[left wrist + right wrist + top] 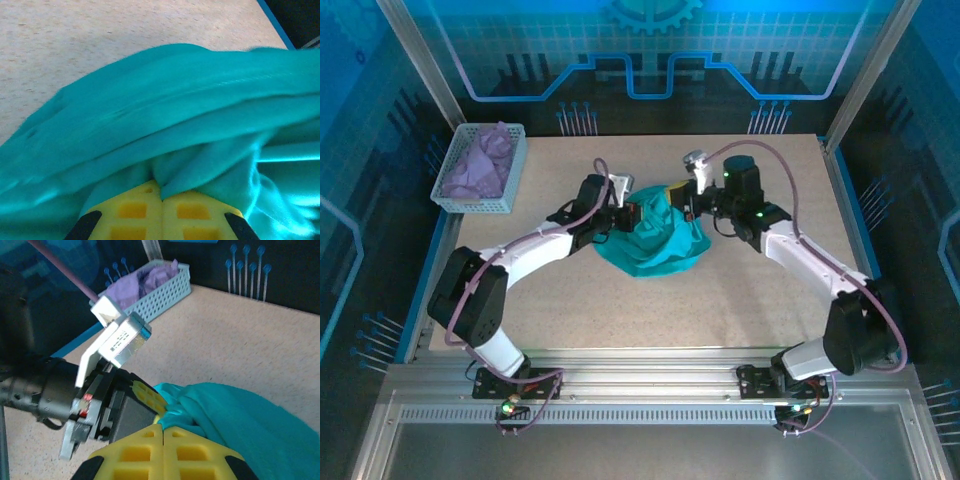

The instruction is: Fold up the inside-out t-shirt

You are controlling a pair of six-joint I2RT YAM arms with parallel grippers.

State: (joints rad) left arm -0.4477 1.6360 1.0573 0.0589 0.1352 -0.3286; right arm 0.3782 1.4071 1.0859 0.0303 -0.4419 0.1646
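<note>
Top external view: the teal t-shirt [655, 245] sits bunched in the middle of the table [740, 300], not yet laid flat. Both arms reach in to its far edge. The left fingers [632, 215] meet it from the left and the right fingers [686, 207] from the right, near each other with a raised ridge of cloth between them. The rest of the shirt spills from that ridge toward you and the arm bases. Well apart, at the far left corner, a basket [475, 207] holds a lavender cloth [480, 165].

Left wrist view: the yellow left fingers [132, 212] are pressed together, with a fold of teal fabric caught at their tips. Long folds of the shirt [175, 100] run across, left to right, just beyond them.

Right wrist view: the yellow right fingers [195, 450] are also closed. A teal edge [230, 415] runs into the seam at their tips, so they appear to be clamped on it. The bulk of the cloth lies to one side of them.

What matters for your coming move: the held edge runs left to right between the two grips, and the loose body of the shirt lies on the near side of both. Neither arm is clearly nearer. Drawing the two grips apart along that line would likely spread the shirt.
</note>
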